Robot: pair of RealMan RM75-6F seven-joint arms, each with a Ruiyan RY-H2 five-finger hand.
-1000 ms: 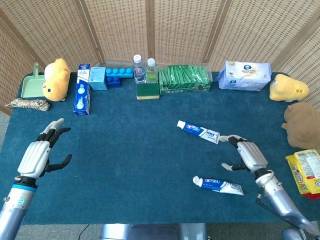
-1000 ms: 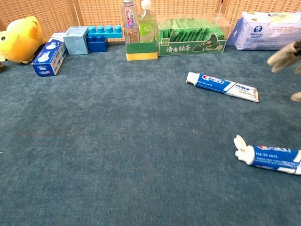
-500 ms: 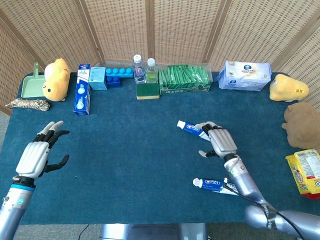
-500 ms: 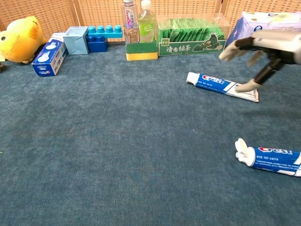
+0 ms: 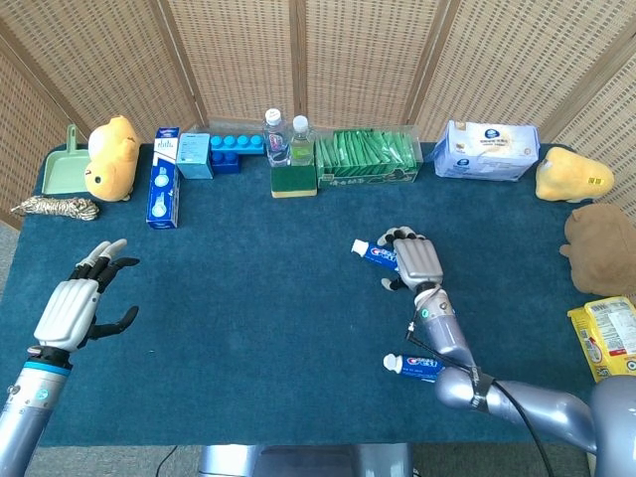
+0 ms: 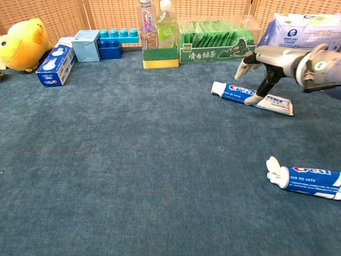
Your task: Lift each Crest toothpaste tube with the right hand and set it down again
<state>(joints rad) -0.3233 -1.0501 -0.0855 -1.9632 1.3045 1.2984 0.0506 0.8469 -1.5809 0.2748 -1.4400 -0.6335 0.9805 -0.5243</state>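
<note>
Now right hand (image 6: 266, 66) hovers just over far Crest-labelled tube (image 6: 250, 96), fingers apart.

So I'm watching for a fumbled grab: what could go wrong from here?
The right hand sits over the far tube with a fingertip down near its middle, not yet closed. Closing there may just press the flat tube into the cloth or push it away. The green tea box stands close behind, so a high lift could brush it.
</note>
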